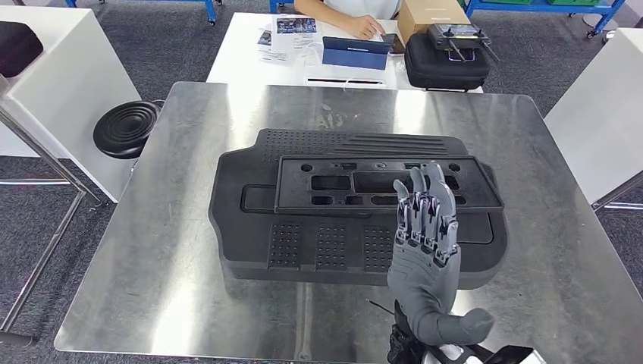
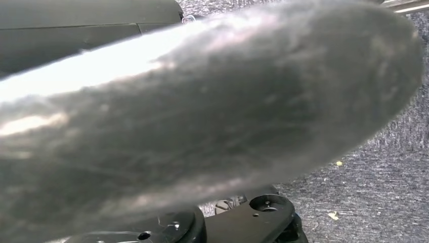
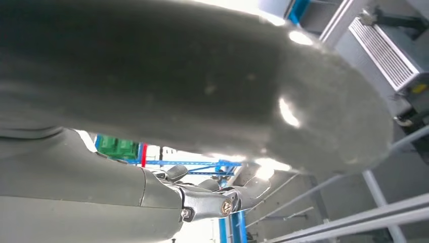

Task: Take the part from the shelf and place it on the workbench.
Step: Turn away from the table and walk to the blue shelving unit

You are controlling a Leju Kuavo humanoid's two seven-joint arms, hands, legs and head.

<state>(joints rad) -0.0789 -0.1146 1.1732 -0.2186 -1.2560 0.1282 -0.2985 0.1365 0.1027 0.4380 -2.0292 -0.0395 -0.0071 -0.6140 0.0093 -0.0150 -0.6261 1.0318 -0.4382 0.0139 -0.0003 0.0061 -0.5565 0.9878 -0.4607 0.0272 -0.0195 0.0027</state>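
Note:
A large black moulded part [image 1: 303, 250] lies flat in the middle of the shiny metal workbench [image 1: 152, 265]. On its far half rests a flatter black frame [image 1: 318, 182] with several cut-outs. My right hand [image 1: 425, 250] is raised over the part's near right area, fingers straight and close together, thumb out to the side, holding nothing. The right wrist view has its thick thumb [image 3: 177, 76] and silver-grey fingers [image 3: 222, 197] against blue racking. In the left wrist view my left hand [image 2: 202, 116] is a blurred grey thumb above grey carpet, its fingers hidden.
Behind the workbench a white table [image 1: 235, 64] carries papers, a blue tablet [image 1: 355, 51], a black case [image 1: 446, 64] and a cardboard box [image 1: 428, 15]; a person sits there. A black stool [image 1: 125, 127] stands at the left. White tables flank both sides.

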